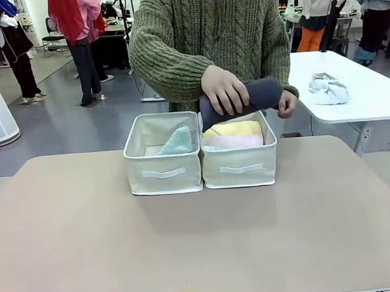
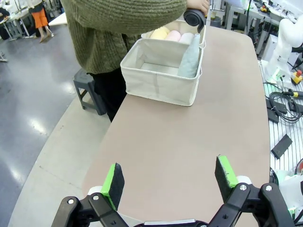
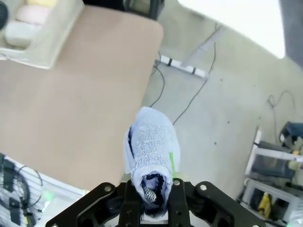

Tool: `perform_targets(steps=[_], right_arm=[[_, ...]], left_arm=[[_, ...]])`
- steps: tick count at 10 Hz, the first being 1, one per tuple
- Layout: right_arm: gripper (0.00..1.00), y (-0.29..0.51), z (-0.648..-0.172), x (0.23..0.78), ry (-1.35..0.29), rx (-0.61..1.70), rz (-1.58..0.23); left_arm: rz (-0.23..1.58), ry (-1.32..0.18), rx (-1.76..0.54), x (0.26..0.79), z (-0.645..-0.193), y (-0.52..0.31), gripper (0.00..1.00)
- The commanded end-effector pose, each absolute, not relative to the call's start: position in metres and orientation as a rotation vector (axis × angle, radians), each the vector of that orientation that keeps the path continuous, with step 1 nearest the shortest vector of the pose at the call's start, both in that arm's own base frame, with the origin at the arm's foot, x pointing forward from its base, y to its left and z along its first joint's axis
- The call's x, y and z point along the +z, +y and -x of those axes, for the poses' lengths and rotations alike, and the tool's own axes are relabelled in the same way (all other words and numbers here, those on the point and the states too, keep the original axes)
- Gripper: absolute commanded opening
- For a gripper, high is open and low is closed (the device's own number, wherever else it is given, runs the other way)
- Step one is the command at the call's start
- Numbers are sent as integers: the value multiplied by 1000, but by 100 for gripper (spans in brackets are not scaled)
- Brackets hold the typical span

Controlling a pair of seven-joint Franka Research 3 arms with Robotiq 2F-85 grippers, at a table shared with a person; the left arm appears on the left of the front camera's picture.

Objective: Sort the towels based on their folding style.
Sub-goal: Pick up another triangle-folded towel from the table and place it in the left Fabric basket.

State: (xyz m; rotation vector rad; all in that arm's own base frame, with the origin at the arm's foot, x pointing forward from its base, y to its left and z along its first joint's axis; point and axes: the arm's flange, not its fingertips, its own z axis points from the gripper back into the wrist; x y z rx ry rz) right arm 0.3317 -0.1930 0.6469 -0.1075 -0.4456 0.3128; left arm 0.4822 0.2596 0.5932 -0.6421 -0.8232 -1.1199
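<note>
Tan table [image 1: 201,245], grey floor [image 1: 61,131]; left fingers [image 2: 112,182] wide, right fingers [image 3: 171,163] pinching blue towel [image 3: 151,139].

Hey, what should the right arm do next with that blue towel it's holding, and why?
Probably carry the light blue towel, clamped in the right gripper, toward the bin holding the pale teal cone. The other bin holds rolls, and the person's hand is there with the dark grey roll.
</note>
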Motion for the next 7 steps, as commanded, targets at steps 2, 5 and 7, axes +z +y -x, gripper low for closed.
perform_targets(steps=[2,5,7], right_arm=[[0,-167,-355,630,-450,376,99],[0,-162,-363,626,-426,389,103],[0,-133,-378,623,-379,445,132]], left_arm=[[637,-823,-1119,594,-481,259,100],[637,-823,-1119,594,-481,259,100],[637,-823,-1119,594,-481,259,100]])
